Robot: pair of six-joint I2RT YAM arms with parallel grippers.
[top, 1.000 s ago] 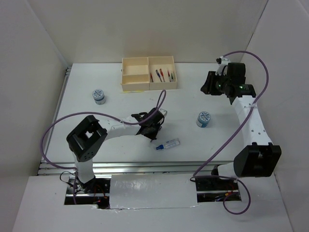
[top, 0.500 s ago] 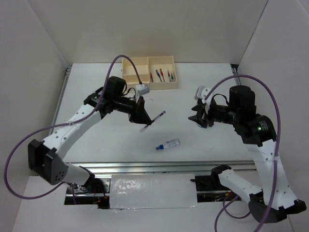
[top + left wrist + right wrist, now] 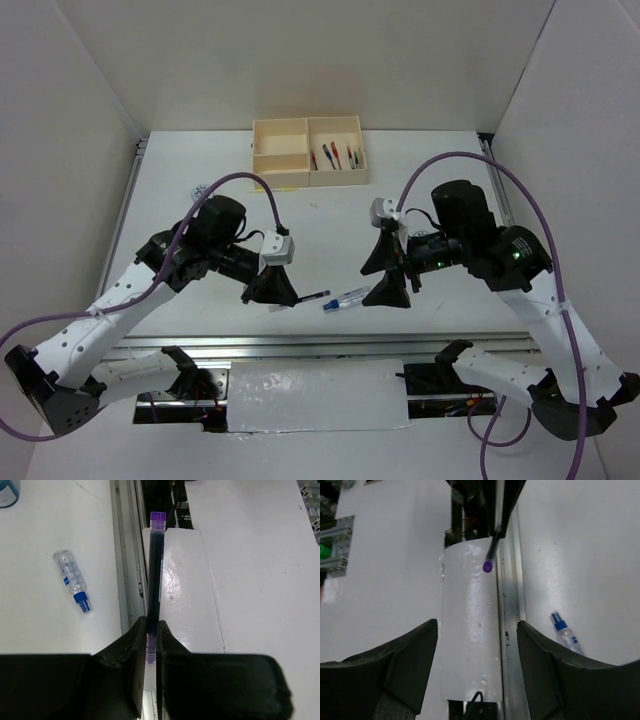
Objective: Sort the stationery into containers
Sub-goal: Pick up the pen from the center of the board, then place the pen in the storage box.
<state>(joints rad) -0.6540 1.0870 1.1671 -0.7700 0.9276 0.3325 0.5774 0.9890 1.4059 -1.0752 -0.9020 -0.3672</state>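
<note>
My left gripper (image 3: 285, 297) is shut on a dark blue pen (image 3: 312, 296) with a purple end and holds it above the table's near middle. In the left wrist view the pen (image 3: 155, 570) runs straight out from between the fingers (image 3: 127, 645). A short clear tube with a blue end (image 3: 350, 297) lies on the table just right of the pen's tip. My right gripper (image 3: 383, 275) hangs open beside it, with nothing between its jaws. The cream-yellow box (image 3: 283, 140) stands at the far middle, with several red and blue pens (image 3: 337, 156) in its right section.
A blue-and-white cylinder (image 3: 7, 491) stands on the table at the left, mostly hidden by my left arm in the top view. The metal rail (image 3: 300, 345) and foil strip (image 3: 315, 395) run along the near edge. White walls close in both sides.
My left arm has carried the pen from near the box toward the near edge. The right arm has swung in to the left and up, and its jaws have opened wider.
</note>
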